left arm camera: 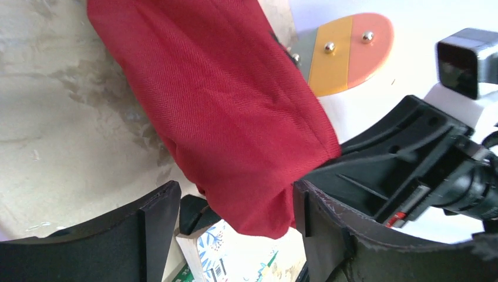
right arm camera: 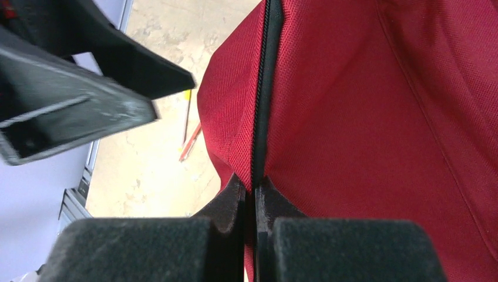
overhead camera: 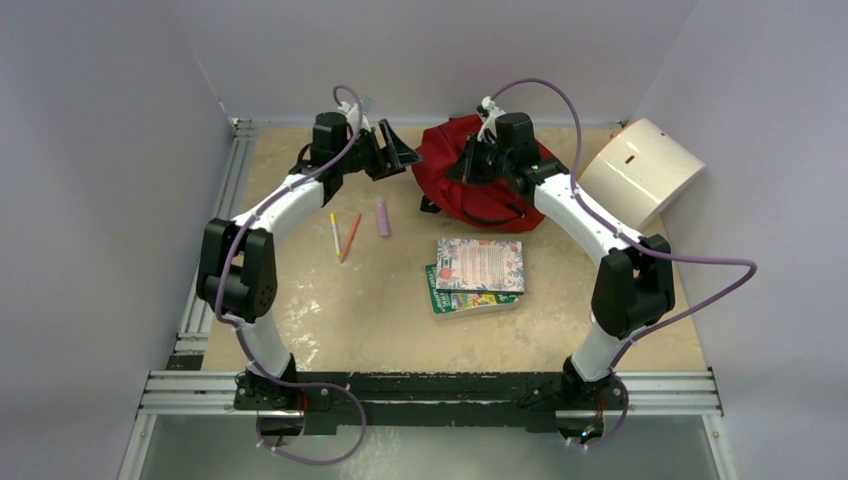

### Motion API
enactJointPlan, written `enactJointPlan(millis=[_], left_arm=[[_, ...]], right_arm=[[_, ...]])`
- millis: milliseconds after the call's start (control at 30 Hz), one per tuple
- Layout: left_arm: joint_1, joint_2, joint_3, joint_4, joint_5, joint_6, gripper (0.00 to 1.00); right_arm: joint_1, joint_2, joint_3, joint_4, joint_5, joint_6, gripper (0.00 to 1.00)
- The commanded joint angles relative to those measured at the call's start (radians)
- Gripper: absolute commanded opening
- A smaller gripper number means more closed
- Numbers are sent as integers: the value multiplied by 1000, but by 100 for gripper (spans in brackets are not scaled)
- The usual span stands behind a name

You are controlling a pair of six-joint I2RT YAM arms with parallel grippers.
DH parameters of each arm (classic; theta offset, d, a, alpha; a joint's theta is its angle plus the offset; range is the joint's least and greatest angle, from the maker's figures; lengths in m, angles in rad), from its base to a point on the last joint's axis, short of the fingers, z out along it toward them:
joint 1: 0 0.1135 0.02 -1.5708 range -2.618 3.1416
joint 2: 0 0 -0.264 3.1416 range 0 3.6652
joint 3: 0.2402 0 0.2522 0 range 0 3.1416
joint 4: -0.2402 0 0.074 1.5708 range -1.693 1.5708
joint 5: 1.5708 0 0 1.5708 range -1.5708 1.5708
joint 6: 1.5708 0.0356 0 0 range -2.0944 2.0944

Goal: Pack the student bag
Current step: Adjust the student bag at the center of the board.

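Logged tan surface (overhead camera: pixel 380 330) carrying everything. Saw dark-red student bag (overhead camera: pixel 450 175) slumped on it, black zipper running along a seam. Spotted white rounded box (overhead camera: pixel 640 170) near the bag's right side, apart from it. Noted patterned book (overhead camera: pixel 478 265) stacked on green book (overhead camera: pixel 470 300), near the bag on its arm-base side. Found left pincer (overhead camera: pixel 395 155) just left of the bag, jaws apart, a red fabric corner in the gap. Found right pincer (right arm camera: pixel 249 194) on top of the bag, clamped together on the zipper seam. Counted purple marker (overhead camera: pixel 382 216), orange pen (overhead camera: pixel 350 237), white pen (overhead camera: pixel 335 235) left of the bag.
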Motion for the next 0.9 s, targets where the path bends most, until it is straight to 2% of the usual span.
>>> enactJointPlan(millis=[0, 267, 367, 467, 567, 600, 700, 800, 867], left_arm=[[-38, 53, 12, 77, 33, -23, 67], [-45, 73, -31, 89, 24, -39, 63], [-46, 91, -24, 113, 44, -58, 51], [-47, 119, 0, 115, 70, -62, 29], [-47, 123, -6, 112, 79, -49, 3], [-46, 121, -15, 113, 78, -43, 0], [-47, 113, -48, 130, 83, -28, 0], [-47, 104, -85, 141, 91, -5, 0], [-47, 97, -104, 139, 90, 13, 0]], right_arm=[[6, -75, -6, 82, -79, -14, 0], [6, -82, -36, 92, -121, -27, 0], [7, -72, -42, 106, -124, -37, 0], [6, -73, -56, 72, -96, -32, 1], [6, -105, -78, 63, 33, -24, 17], [6, -116, -83, 58, 75, -22, 22], [0, -145, -92, 20, 216, -24, 36], [-25, -173, -117, -19, 345, -10, 44], [-67, -200, -156, -24, 381, 17, 45]])
